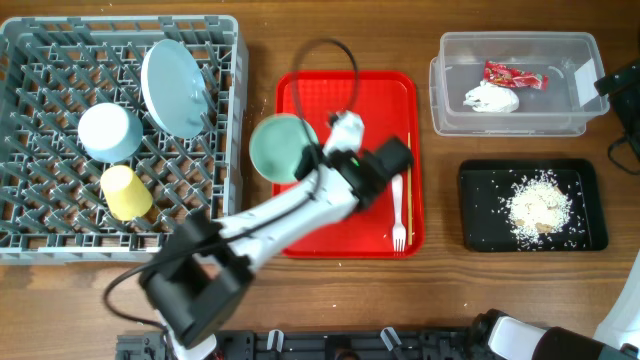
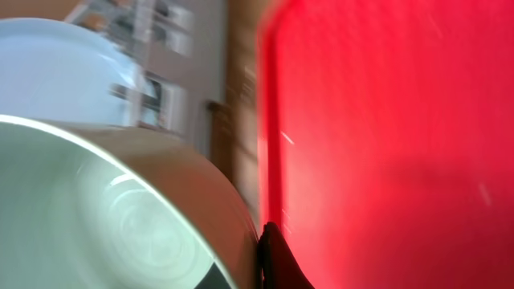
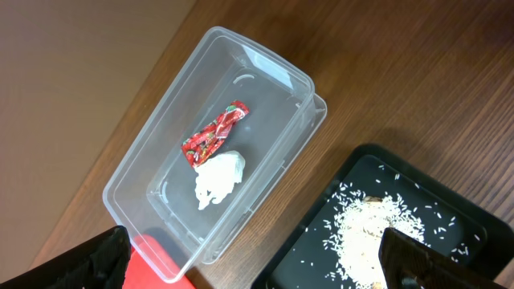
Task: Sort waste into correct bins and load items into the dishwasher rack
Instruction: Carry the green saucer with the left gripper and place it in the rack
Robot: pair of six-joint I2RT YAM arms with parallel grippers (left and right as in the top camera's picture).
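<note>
Rack (image 1: 120, 22) of grey plastic stood at the left end of the counter (image 1: 450, 300) and held three items among its pegs: the pale blue plate (image 1: 175, 88) stood on edge near the rear, the pale blue bowl (image 1: 110, 132) sat mouth down in front of it to the left, and the yellow cup (image 1: 127, 192) lay just before the bowl. To the right of the rack, the light green saucer-bowl (image 1: 283, 148) was being carried above the left edge of the red tray (image 1: 380, 100), with the left gripper (image 1: 318, 152) clamped together on its rim; the left wrist view was blurred but showed one dark finger (image 2: 273, 257) against that rim. The white fork (image 1: 398, 215) lay on the right part of the red tray, tines towards the front, and the wooden chopsticks (image 1: 409, 180) lay just beside it along the tray's right edge. Further right, the clear tub (image 1: 445, 95) contained the red wrapper (image 1: 515, 76) and the white tissue (image 1: 492, 98), touching each other. In front of the tub, the black tray (image 1: 475, 235) held the rice crumbs (image 1: 540, 205), heaped at the middle with stray grains around. The right gripper (image 3: 261, 265) hung above the tub and black tray at the far right, fingers wide apart and holding nothing.
</note>
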